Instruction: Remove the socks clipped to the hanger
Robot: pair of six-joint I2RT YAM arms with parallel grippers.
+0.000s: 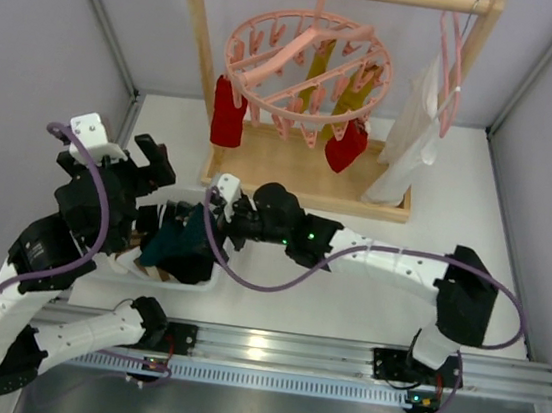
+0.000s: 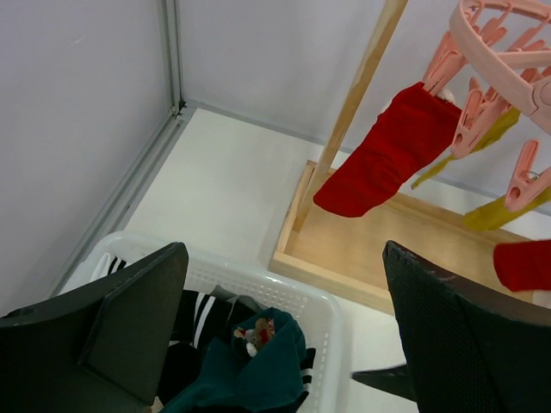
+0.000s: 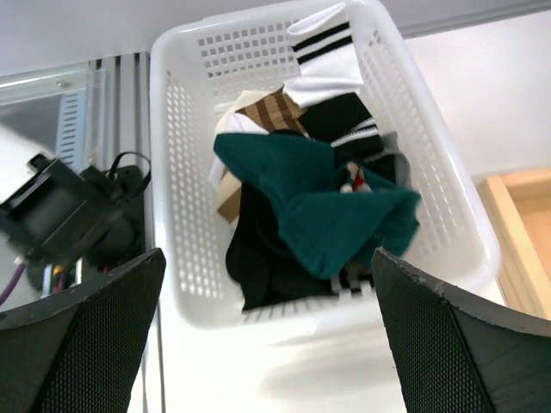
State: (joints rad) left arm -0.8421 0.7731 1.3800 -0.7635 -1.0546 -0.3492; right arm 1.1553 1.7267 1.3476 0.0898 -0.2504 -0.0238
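Right wrist view: my right gripper [image 3: 271, 340] hangs over the white basket [image 3: 181, 129]. Its jaws stand wide apart, low in the frame, with nothing between them. A teal sock [image 3: 318, 202] lies on top of the pile in the basket. In the top view, the pink hanger [image 1: 273, 65] is up in the middle, hooked on the wooden rack [image 1: 200, 46]. Two red socks [image 1: 228, 113] and some yellow socks [image 1: 318, 66] are clipped to it. My left gripper [image 2: 284, 340] is at the left, by the basket. Its jaws are wide apart too and hold nothing.
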